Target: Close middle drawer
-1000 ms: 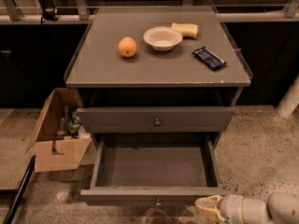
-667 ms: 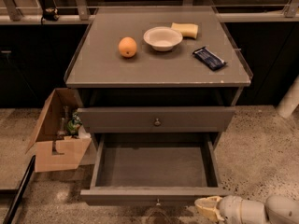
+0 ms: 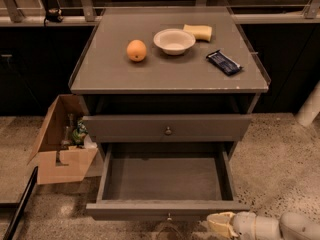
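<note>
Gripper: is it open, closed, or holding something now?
Cream-coloured gripper: low, by the front right corner of the open grey wooden middle drawer; it is closed.

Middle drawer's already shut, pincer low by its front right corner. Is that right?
No. The middle drawer is open, pulled well out, not shut; the camera view shows its bare inside. The pincer is low by its front right corner, as you said.

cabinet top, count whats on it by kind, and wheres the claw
orange fruit: 1
white bowl: 1
yellow sponge: 1
dark snack bar: 1
total: 4
claw: not counted, low by the front right corner of the open middle drawer
</note>
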Controlling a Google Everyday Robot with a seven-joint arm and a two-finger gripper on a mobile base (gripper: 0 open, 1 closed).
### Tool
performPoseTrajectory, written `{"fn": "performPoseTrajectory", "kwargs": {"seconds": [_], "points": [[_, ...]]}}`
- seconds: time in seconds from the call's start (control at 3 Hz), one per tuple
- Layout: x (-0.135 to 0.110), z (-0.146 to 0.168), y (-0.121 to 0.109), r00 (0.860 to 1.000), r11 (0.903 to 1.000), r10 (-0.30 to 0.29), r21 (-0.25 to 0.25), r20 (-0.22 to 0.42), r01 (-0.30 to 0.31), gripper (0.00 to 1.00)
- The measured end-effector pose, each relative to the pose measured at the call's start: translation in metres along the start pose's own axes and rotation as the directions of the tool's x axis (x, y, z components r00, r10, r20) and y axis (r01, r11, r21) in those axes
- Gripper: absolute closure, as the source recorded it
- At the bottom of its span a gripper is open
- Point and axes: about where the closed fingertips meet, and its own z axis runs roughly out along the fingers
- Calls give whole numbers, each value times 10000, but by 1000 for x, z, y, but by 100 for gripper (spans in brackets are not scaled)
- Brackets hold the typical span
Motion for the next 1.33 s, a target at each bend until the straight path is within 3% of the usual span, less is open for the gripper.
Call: {"fn": "performPoseTrajectory", "kwargs": {"seconds": [0.67,1.33], "points": [[2,7,-16,9984,9995,157,272,543,-172,100],[-11,14,-25,9980,9988,-141,481,624,111,100]]}}
